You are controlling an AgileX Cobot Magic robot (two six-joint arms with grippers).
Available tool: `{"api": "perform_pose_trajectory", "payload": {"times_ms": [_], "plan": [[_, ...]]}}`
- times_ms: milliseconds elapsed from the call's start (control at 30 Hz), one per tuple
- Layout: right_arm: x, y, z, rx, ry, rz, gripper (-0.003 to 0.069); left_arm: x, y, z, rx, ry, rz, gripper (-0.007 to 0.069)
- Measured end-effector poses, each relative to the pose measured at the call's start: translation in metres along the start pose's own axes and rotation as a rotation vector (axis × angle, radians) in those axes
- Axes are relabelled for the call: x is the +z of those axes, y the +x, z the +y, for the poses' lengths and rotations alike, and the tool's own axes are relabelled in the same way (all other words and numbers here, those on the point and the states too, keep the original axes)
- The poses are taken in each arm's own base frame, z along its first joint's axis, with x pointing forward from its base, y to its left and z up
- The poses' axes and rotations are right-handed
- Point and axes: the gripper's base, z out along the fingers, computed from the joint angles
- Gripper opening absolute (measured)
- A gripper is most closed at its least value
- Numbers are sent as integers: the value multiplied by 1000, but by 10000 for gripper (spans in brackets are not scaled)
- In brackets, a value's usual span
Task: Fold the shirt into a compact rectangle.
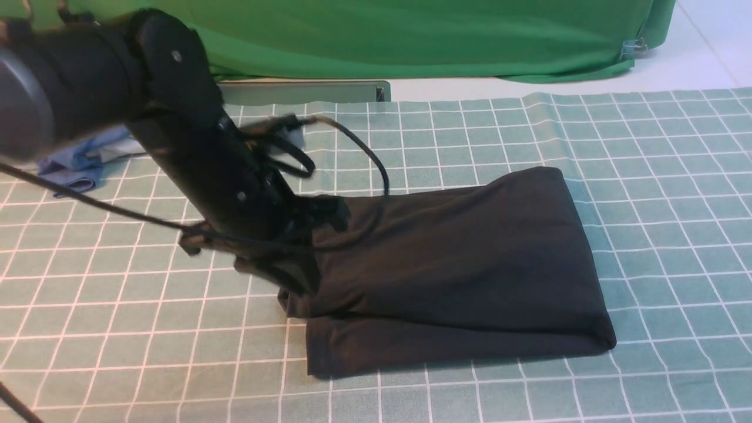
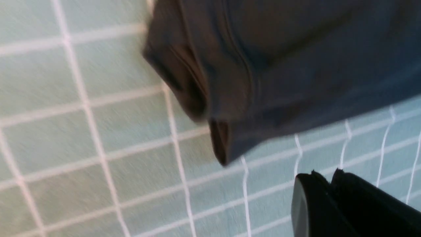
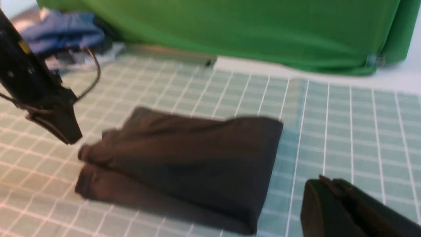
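A: Where is the left arm (image 1: 194, 153)?
B: It slants down from the upper left, its left claw (image 1: 294, 282) low at the shirt's (image 1: 458, 264) left edge. A black cable loops off the wrist.
A: Is that claw gripping?
B: In its wrist view the fingers (image 2: 332, 204) lie together, clear of the shirt.
A: And the right claw (image 3: 332, 204)?
B: Closed, empty, off the shirt's right side

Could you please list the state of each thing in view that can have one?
shirt: folded into a layered bundle, lying flat on the checked tablecloth, not held.
left tool: shut, empty, beside the shirt's edge.
right tool: shut, empty, clear of the shirt.
blue and white garments: crumpled at the far left.
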Motion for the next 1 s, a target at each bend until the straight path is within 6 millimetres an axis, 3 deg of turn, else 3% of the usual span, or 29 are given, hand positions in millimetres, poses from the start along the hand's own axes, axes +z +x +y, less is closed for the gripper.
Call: {"api": "perform_pose_trajectory", "payload": {"times_ms": [200, 300, 600, 700, 933, 1000], "plan": [[8, 0, 0, 1, 6, 33, 28, 42, 22, -14, -30, -28, -5, 66], [10, 0, -1, 1, 8, 39, 28, 51, 27, -16, -56, -65, -29, 109], [15, -2, -1, 1, 11, 58, 28, 53, 29, -10, -123, -122, -39, 343], [15, -2, -1, 1, 11, 60, 28, 55, 28, -10, -127, -121, -37, 390], [15, -1, -1, 1, 11, 61, 28, 96, 24, 2, -174, -155, 51, 387], [15, -2, -1, 0, 12, 61, 28, 97, 23, 2, -170, -159, 53, 361]]}}
